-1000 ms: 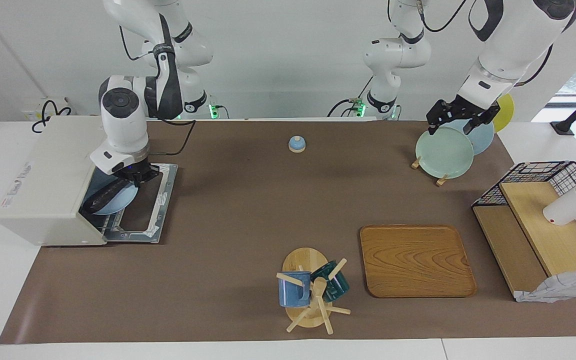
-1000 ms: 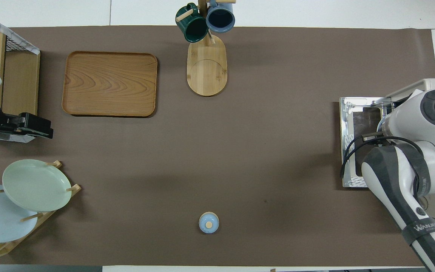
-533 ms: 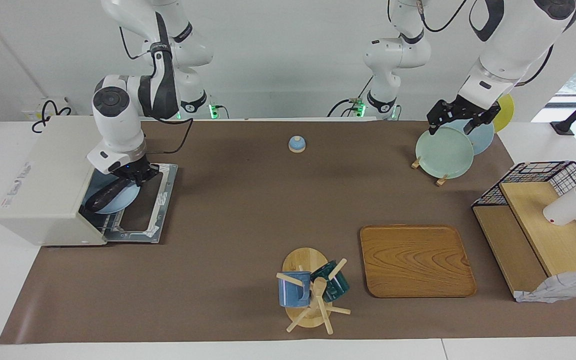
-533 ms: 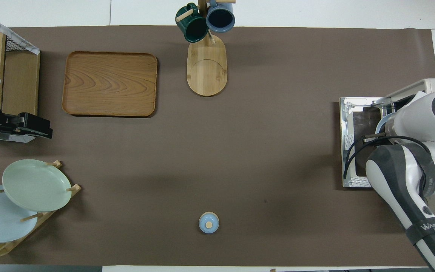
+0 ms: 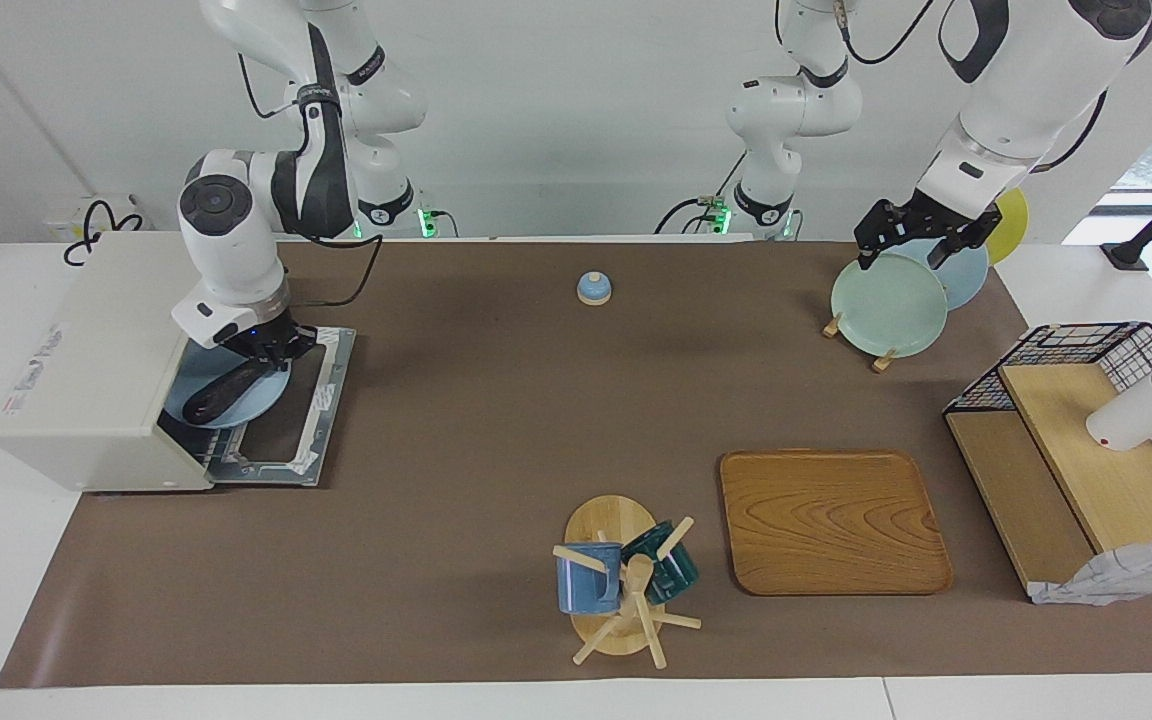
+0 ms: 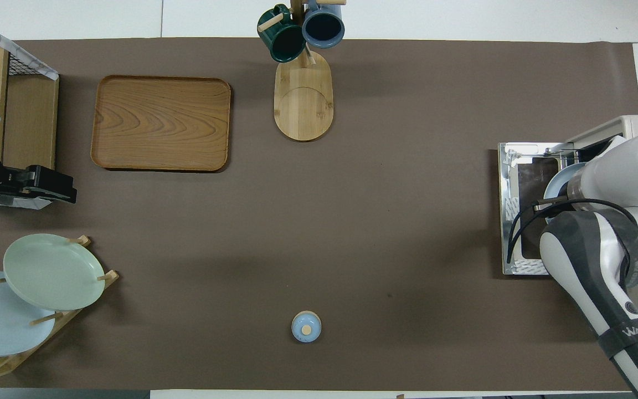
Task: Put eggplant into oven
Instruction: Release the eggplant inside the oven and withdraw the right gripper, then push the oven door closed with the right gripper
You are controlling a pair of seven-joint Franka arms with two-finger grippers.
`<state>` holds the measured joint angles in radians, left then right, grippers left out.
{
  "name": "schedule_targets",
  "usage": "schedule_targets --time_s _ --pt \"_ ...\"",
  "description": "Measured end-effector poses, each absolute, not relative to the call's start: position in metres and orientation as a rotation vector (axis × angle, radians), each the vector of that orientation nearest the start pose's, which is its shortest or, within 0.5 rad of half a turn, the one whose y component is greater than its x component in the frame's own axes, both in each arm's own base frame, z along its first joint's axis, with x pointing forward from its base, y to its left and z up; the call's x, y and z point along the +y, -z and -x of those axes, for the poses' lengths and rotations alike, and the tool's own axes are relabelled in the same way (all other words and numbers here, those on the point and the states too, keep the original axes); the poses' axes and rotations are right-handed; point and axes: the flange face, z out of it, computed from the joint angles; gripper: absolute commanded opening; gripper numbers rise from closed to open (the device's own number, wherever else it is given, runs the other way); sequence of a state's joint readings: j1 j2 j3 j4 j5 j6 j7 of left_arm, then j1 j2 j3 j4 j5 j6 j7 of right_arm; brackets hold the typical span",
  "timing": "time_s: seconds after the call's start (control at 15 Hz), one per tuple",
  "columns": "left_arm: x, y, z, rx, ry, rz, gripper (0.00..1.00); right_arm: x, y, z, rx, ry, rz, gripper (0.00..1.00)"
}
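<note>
The dark eggplant (image 5: 224, 391) lies on a light blue plate (image 5: 264, 398) in the mouth of the cream-white oven (image 5: 86, 360), above its dropped-down door (image 5: 324, 400). My right gripper (image 5: 272, 347) is at the plate's rim on the side nearer the robots. In the overhead view my right arm covers the eggplant, and only an edge of the plate (image 6: 558, 178) shows by the oven (image 6: 632, 126). My left gripper (image 5: 921, 238) hangs open and holds nothing over the plate rack, and it also shows in the overhead view (image 6: 53, 187). That arm waits.
A rack of plates (image 5: 886, 305) stands at the left arm's end, with a wire basket and wooden shelf (image 5: 1086, 440) beside it. A wooden tray (image 5: 831, 520) and a mug tree (image 5: 626, 580) stand farther from the robots. A small blue knob (image 5: 593, 288) sits mid-table.
The right wrist has swung slightly toward the oven body. The plate with the eggplant has levelled out and lies flatter in the oven's mouth. The left arm has not moved.
</note>
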<state>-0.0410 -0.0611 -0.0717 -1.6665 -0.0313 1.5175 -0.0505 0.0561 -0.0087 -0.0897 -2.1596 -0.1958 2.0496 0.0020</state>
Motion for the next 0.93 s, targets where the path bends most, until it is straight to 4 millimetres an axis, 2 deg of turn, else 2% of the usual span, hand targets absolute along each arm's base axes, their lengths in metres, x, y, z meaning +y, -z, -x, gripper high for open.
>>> schedule_targets --time_s 0.13,0.33,0.47,0.73,0.93 --pt "-0.064 -0.608 -0.524 0.098 -0.142 3.157 1.0 -0.019 -0.408 -0.527 -0.104 -0.142 3.278 0.0" --pt "-0.064 -0.608 -0.524 0.097 -0.142 3.157 1.0 0.01 -0.411 -0.535 -0.18 -0.018 3.267 0.0" --pt "-0.064 -0.608 -0.524 0.097 -0.142 3.157 1.0 0.023 -0.394 -0.539 -0.198 0.033 3.261 0.0" --pt "-0.064 -0.608 -0.524 0.097 -0.142 3.157 1.0 0.028 -0.338 -0.547 -0.124 0.061 3.257 0.0" --pt "-0.064 -0.608 -0.524 0.097 -0.142 3.157 1.0 0.031 -0.311 -0.551 -0.106 0.043 3.258 0.0"
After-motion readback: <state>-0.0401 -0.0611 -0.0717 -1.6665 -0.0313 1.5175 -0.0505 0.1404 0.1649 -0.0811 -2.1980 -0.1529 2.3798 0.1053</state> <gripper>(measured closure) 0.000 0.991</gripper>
